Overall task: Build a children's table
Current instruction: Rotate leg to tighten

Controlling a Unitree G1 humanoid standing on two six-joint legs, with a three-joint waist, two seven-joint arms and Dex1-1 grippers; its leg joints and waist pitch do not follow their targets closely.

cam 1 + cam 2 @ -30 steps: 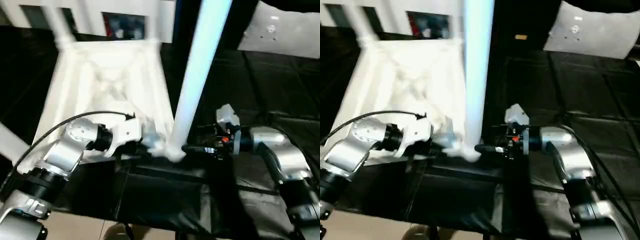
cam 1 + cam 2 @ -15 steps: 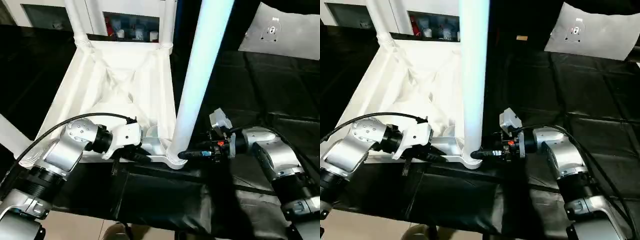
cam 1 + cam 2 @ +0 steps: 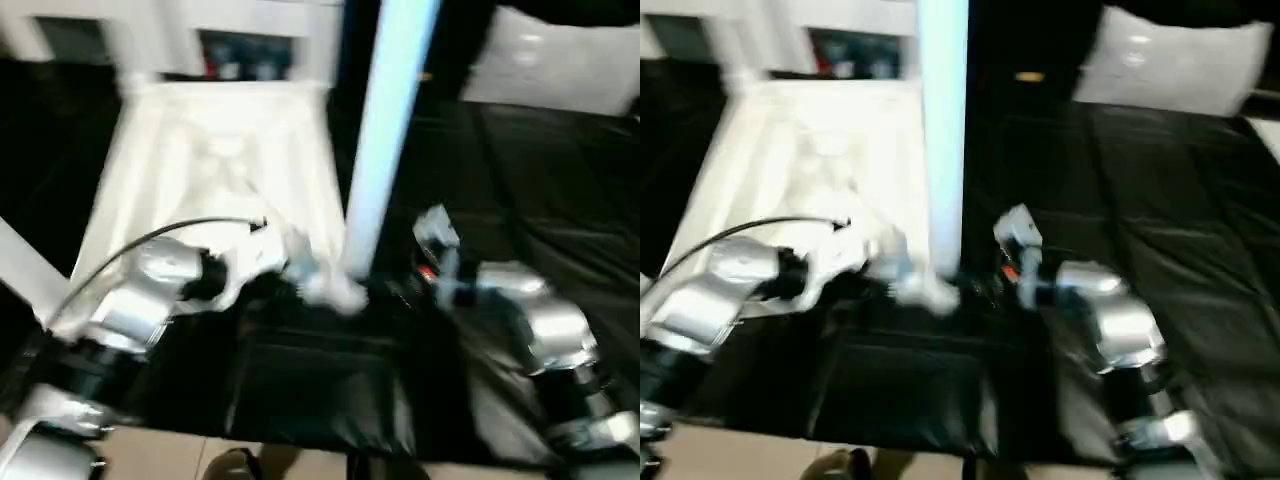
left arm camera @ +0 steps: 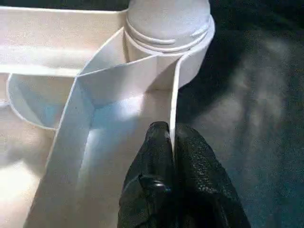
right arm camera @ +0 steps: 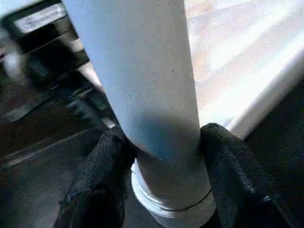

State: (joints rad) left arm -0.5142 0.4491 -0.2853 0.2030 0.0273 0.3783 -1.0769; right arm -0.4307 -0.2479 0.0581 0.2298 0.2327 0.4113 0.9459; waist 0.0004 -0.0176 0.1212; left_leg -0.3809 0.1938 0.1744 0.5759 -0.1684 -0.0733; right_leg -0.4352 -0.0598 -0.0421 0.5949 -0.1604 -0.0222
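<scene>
While the white tabletop [image 3: 215, 170] lies upside down on the black-covered desk [image 3: 1160, 200], ribbed underside up, one long white leg [image 3: 385, 130] stands upright in its near right corner socket [image 4: 168, 28], rising out of the top of both head views. The right end effector [image 5: 164, 156] has its two black fingers [image 5: 228, 166] set on either side of that leg just above the socket's ringed collar, both pads touching the round shaft, so it is pinching the leg low down. The left end effector [image 4: 172, 156] has its fingers pressed together on the thin upright rim of the tabletop, one finger inside the wall and one outside, close beside the same corner socket. In the head views the left silver forearm [image 3: 140, 295] reaches in from the near left with a black cable arching over it, and the right silver forearm [image 3: 1110, 320] comes in from the near right, the two end effectors meeting at the tabletop's near right corner. Another white leg [image 3: 25, 270] slants across the far left edge of the left eye view. A white cabinet [image 3: 240, 40] stands behind the tabletop, and a pale sheet [image 3: 1170, 65] lies on the black cover at the far right.
</scene>
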